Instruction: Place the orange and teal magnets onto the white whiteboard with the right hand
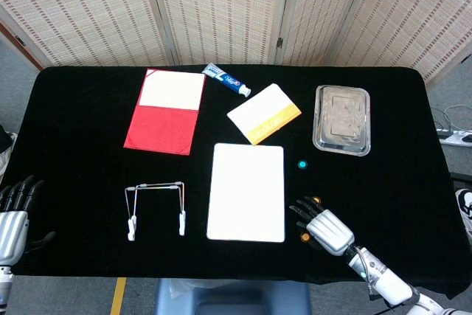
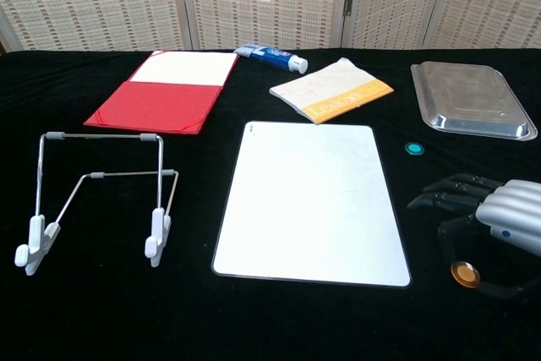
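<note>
Orange magnets: one [image 2: 464,274] flat on the bench under the right robot hand [image 2: 499,230], thumb and index finger closing on its edges; a second [image 1: 316,200] at the fingertips, seen only from the head view. Teal magnet [image 2: 413,148] lying apart, just right of the whiteboard [image 2: 311,200]. Risks: thin disc skidding on black cloth, or snapping onto the board's edge. Left robot hand [image 1: 13,215], open and idle, absent from the chest view.
</note>
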{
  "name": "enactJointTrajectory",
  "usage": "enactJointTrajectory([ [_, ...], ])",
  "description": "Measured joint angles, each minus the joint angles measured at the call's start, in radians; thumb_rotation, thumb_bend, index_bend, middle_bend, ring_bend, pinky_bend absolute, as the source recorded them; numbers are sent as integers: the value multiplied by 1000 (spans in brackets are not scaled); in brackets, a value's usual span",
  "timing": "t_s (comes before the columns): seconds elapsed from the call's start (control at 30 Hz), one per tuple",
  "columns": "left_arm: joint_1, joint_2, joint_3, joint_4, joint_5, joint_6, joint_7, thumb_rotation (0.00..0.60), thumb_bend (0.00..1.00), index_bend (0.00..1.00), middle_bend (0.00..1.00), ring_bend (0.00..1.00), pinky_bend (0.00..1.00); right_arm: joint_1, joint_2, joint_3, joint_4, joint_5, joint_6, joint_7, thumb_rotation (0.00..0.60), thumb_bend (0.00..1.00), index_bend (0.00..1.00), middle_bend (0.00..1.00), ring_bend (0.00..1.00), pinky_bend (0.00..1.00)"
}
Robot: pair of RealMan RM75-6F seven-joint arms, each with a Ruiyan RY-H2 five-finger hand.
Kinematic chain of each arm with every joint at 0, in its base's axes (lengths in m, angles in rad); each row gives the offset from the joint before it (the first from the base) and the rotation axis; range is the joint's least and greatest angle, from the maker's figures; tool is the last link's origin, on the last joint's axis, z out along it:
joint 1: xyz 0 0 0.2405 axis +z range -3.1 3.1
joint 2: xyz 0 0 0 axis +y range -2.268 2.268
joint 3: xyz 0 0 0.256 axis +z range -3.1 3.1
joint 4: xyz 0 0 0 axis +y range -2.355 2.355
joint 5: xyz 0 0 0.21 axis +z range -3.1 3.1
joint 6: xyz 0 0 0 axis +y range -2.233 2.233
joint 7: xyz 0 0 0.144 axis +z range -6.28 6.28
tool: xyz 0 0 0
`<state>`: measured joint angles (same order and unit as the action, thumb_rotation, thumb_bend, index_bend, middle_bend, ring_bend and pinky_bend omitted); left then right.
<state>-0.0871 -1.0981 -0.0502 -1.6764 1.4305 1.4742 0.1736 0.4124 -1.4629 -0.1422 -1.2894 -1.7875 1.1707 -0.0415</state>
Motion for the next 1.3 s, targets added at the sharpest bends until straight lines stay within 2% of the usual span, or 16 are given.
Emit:
enactJointTrajectory([
  [0.2, -1, 2, -1, -3, 6, 4, 1, 600, 88, 0, 0, 0, 0, 37, 22, 38, -58, 9, -1, 16, 600, 369, 538, 144, 0, 0],
  [0.4, -1, 6, -2, -12, 14, 8, 5, 600, 87, 0, 0, 0, 0, 128, 16, 111, -121, 45, -93, 6, 600, 370, 538, 142, 0, 0],
  [0.67, 3, 10, -1, -8, 7, 7, 0, 600, 88, 0, 0, 0, 0, 251, -77, 183, -141, 109, -243, -43, 600, 370, 530, 133, 0, 0],
  [0.77, 4, 9, 0, -1, 4, 6, -6, 600, 88, 0, 0, 0, 0, 290, -115, 200, -136, 127, -280, -75, 600, 370, 475, 121, 0, 0],
  [0.9, 5, 6, 1, 9, 1, 3, -13, 600, 88, 0, 0, 0, 0, 318, -137, 210, -135, 151, -317, -119, 600, 370, 277, 93, 0, 0],
  [1.0, 6, 3, 2, 17, 1, 1, -21, 600, 88, 0, 0, 0, 0, 323, -139, 212, -143, 173, -325, -150, 600, 370, 209, 90, 0, 0],
  [1.1, 5, 1, 2, 22, 1, -1, -28, 600, 88, 0, 0, 0, 0, 317, -132, 212, -153, 189, -311, -163, 600, 370, 202, 90, 0, 0],
  [1.3, 1, -2, 0, 31, 10, -3, -40, 600, 88, 0, 0, 0, 0, 262, -75, 206, -162, 216, -229, -165, 600, 369, 273, 92, 0, 0],
])
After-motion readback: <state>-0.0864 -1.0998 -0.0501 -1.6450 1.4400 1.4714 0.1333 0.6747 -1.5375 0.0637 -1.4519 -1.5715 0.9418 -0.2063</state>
